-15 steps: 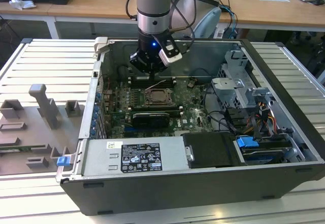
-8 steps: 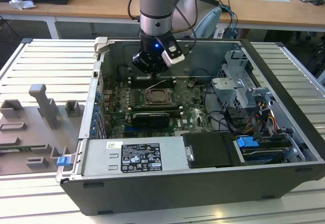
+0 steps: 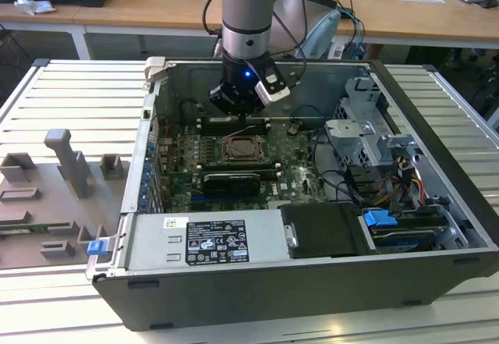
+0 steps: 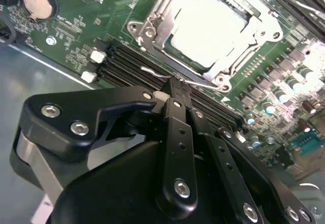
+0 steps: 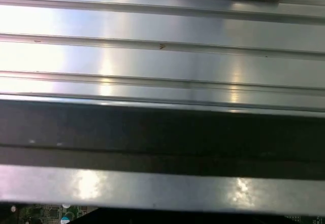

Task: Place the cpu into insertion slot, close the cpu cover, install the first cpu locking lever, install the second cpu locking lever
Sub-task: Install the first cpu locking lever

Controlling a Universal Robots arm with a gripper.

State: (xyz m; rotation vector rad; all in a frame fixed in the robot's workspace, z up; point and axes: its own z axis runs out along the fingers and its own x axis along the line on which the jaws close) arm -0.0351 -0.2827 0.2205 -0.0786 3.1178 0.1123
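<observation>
**A:** Where does the pincer stand?

**B:** In the second wrist view my gripper has its black fingers drawn together into one narrow tip, shut on a thin wire lever just beside the socket's rim. In the exterior view the gripper hangs inside the open computer case, just behind the socket.

**A:** And the chip?

**B:** The cpu lies flat in the insertion slot. I see a pale, dull silver square, glaring under the light, with rounded corners. The cpu cover, a thin silvery frame, lies down around it, the chip showing through its window.

**A:** What surrounds it?

**B:** Green circuit board with a round coin battery at one corner, and long black memory slots between the socket and my fingers. In the exterior view the insertion slot sits mid-board, a grey power supply nearer the camera, and grey moulded fixtures on the slatted table at the exterior view's left.
</observation>
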